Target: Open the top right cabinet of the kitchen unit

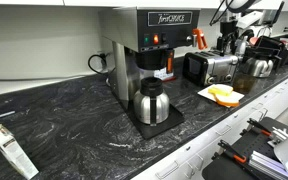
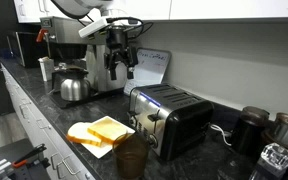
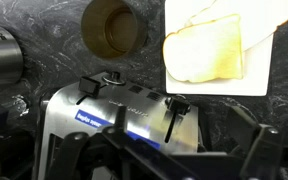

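Gripper [image 2: 121,69] hovers above a silver toaster [image 3: 124,115] on the black-topped kitchen unit [image 1: 74,120], jaws apparently wide apart and empty.

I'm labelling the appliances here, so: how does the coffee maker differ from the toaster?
The coffee maker stands tall and upright; the toaster is low and long. The coffee maker has a steel carafe sitting on its base; the toaster only has bread on a plate beside it. Both are black and metal and stand on the kitchen unit.
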`<action>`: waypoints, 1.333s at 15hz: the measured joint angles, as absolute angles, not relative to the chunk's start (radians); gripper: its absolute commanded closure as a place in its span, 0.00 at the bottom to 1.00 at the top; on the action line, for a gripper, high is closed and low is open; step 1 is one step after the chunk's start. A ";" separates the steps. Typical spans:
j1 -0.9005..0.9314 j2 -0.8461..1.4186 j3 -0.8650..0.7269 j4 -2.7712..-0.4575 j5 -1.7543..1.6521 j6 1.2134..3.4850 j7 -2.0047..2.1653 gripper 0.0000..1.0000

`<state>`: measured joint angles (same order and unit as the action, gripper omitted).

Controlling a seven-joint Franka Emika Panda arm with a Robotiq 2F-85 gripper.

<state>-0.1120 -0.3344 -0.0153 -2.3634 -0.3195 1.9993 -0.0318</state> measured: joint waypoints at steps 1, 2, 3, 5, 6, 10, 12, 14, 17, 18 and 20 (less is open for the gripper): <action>-0.112 -0.335 -0.015 -2.363 -0.319 1.999 -0.032 0.00; -0.112 -0.335 -0.015 -2.363 -0.319 1.999 -0.032 0.00; -0.112 -0.335 -0.015 -2.363 -0.320 1.999 -0.032 0.00; -0.112 -0.335 -0.015 -2.363 -0.319 1.999 -0.031 0.00; -0.112 -0.335 -0.015 -2.363 -0.319 1.999 -0.031 0.00; -0.106 -0.338 -0.016 -2.364 -0.313 2.000 -0.031 0.00; -0.096 -0.357 -0.017 -2.370 -0.300 2.008 -0.032 0.00; -0.085 -0.405 -0.020 -2.386 -0.282 2.023 -0.033 0.00; -0.070 -0.528 -0.042 -2.438 -0.211 2.078 -0.055 0.00; -0.064 -0.569 -0.056 -2.456 -0.175 2.095 -0.068 0.00; -0.059 -0.628 -0.080 -2.486 -0.134 2.114 -0.083 0.00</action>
<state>-0.0590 -0.6282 -0.0803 -2.4861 -0.1344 2.1139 -0.0834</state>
